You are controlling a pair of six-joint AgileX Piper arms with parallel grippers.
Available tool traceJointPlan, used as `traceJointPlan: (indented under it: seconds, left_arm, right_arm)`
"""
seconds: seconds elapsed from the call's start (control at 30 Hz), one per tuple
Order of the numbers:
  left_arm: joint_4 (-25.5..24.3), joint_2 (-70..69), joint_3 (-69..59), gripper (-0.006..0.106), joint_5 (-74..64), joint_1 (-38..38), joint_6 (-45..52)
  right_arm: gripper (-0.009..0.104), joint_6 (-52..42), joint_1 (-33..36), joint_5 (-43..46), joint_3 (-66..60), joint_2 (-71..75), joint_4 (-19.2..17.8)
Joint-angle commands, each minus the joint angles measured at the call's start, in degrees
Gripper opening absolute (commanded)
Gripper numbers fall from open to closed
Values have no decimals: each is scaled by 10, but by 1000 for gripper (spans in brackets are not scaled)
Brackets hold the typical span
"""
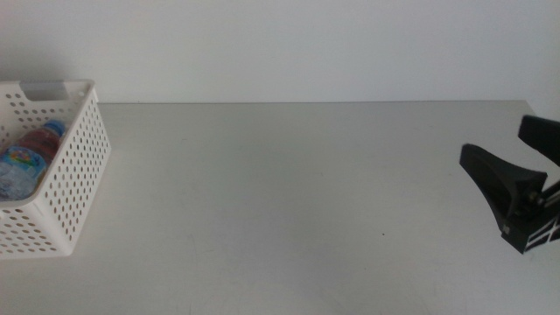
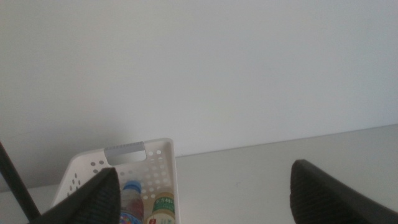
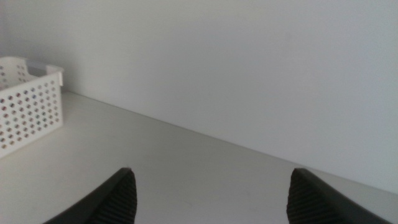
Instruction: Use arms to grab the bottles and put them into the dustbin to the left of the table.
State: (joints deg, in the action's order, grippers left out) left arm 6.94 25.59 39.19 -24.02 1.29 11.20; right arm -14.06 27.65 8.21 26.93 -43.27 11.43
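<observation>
The white perforated dustbin stands at the table's far left. Inside it lie a clear water bottle with a blue cap and something red behind it. The left wrist view looks into the dustbin at the water bottle and a pale-yellow tea bottle. My left gripper is open in front of the dustbin, empty, and is outside the middle view. At the table's right edge, my right gripper is open and empty, far from the dustbin.
The light-grey table runs back to a white wall. Nothing else stands on it between the dustbin and the right gripper.
</observation>
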Motion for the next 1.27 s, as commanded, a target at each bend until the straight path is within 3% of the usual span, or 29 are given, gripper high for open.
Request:
traceJointPlan:
  seconds: [0.0, 0.3, 0.57, 0.73, 1.0, 1.23]
  left_arm:
    - [2, -20, -45, 94, 130, 3, -9]
    - [21, -158, -252, 94, 176, 3, -9]
    - [33, -256, -341, 94, 176, 3, -9]
    - [33, -279, -371, 94, 178, 3, -9]
    - [33, -279, -412, 94, 170, 3, -9]
    - [33, -279, -410, 94, 151, 3, -9]
  right_arm:
    - [61, -5, -39, 46, -26, 28, 4]
    - [61, -5, -159, 46, -170, 202, -1]
    - [61, -5, -273, -45, -232, 339, -126]
    - [61, -5, -306, -110, -259, 391, -109]
    - [61, -5, -306, -130, -281, 453, -74]
    - [61, -5, -306, -130, -281, 453, -68]
